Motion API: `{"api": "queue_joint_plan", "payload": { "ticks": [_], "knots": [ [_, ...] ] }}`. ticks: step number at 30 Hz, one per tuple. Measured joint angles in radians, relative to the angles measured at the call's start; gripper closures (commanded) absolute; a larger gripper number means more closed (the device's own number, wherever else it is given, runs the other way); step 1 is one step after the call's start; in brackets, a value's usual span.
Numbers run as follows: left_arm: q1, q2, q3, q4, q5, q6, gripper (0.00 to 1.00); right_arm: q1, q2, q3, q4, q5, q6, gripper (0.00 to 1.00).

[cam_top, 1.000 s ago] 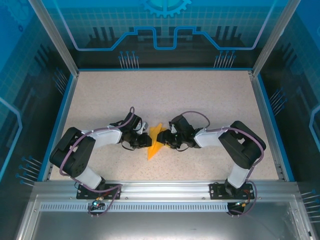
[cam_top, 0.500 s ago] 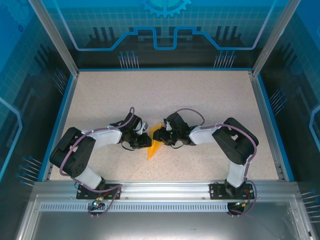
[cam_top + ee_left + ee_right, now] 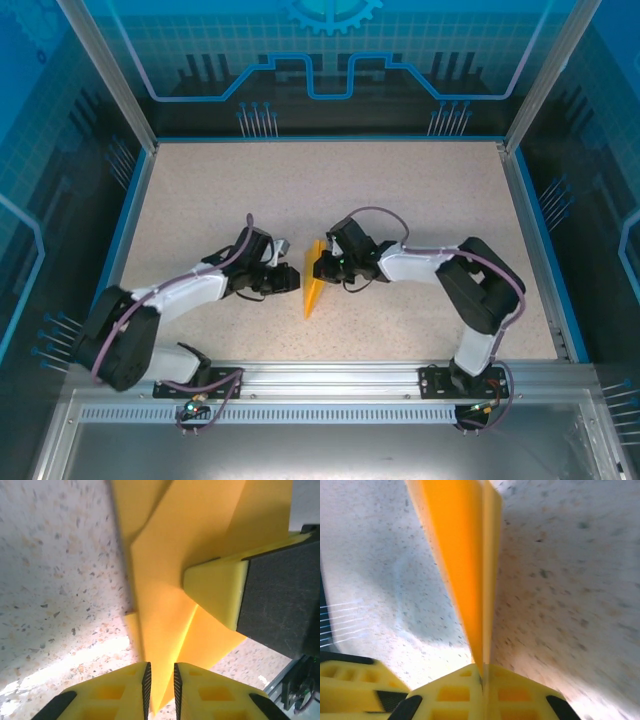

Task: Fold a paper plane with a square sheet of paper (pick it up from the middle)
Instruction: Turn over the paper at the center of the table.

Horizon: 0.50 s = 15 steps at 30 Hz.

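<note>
The orange paper plane (image 3: 314,291) is near the middle of the table (image 3: 420,190), a little to the near side, and only the right gripper (image 3: 321,268) pinches it.

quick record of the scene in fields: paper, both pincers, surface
paper: orange paper, folded into a slim pointed shape, tip toward the arm bases
left: left pincer part open near the orange paper
right: right pincer shut on the orange paper from the opposite side
surface: speckled beige table
</note>
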Motion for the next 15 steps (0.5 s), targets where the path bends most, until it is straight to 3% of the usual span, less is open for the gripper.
{"api": "queue_joint_plan", "payload": {
  "ticks": [5,8,12,15],
  "knots": [
    [0.004,-0.194,-0.038,-0.021,-0.108,-0.004,0.71,0.027,-0.13,0.22,-0.482,0.32,-0.106,0.94],
    [0.013,-0.283,-0.076,-0.04,-0.178,-0.02,0.7,0.055,-0.13,0.382,-0.771,0.535,-0.1,0.94],
    [0.023,-0.364,-0.113,-0.074,-0.271,-0.041,0.69,0.091,0.014,0.618,-1.209,0.771,0.003,0.95],
    [0.027,-0.412,-0.121,-0.109,-0.335,-0.056,0.69,0.115,0.2,0.737,-1.396,0.843,0.057,0.94]
  ]
}}
